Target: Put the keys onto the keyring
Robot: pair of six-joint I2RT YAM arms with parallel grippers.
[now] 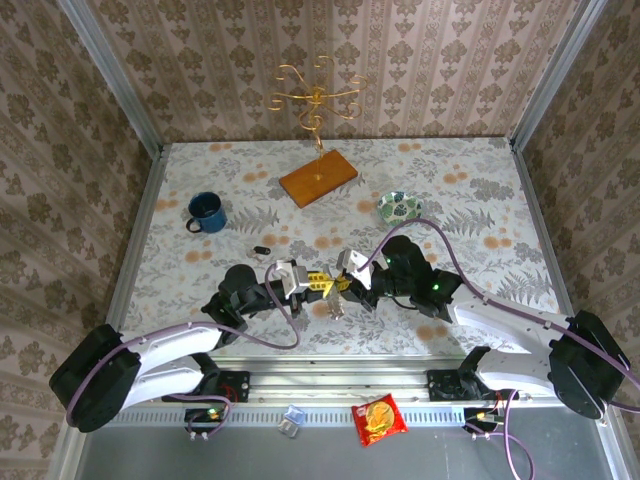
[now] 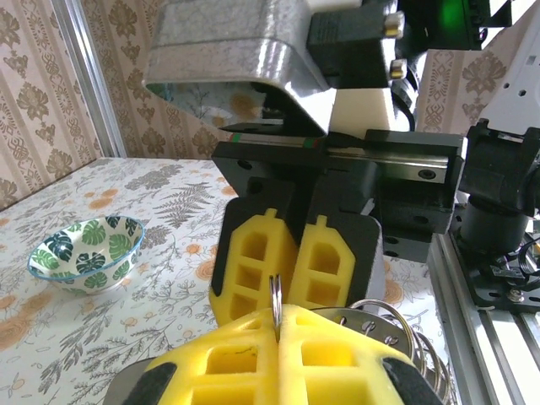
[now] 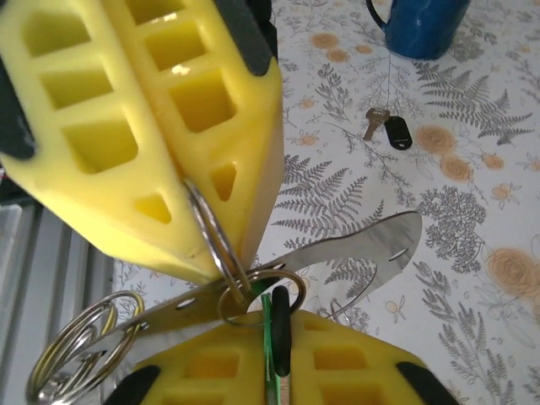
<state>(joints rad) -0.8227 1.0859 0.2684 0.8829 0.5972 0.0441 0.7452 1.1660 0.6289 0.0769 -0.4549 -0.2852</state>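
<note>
While the left gripper (image 2: pixel 275 331) is pinching the keyring (image 3: pixel 209 229) between pressed-together fingers, the right gripper (image 3: pixel 274 359) is clamping the green-headed key (image 3: pixel 267 333) close up to it; the black-headed key (image 3: pixel 394 132) is lying on the table (image 3: pixel 456 228) near the blue mug (image 3: pixel 418 21).

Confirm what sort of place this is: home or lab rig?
Likely a lab test cell dressed as a home: aluminium frame posts at the corners, wallpapered panels for walls, mounting rail at the near edge of the floral table.

On the table (image 1: pixel 480 170): mug (image 1: pixel 205 211) left, bowl (image 1: pixel 400 207) right, stand (image 1: pixel 318 178) between, farther back; key (image 1: pixel 262 249) near mug.
</note>
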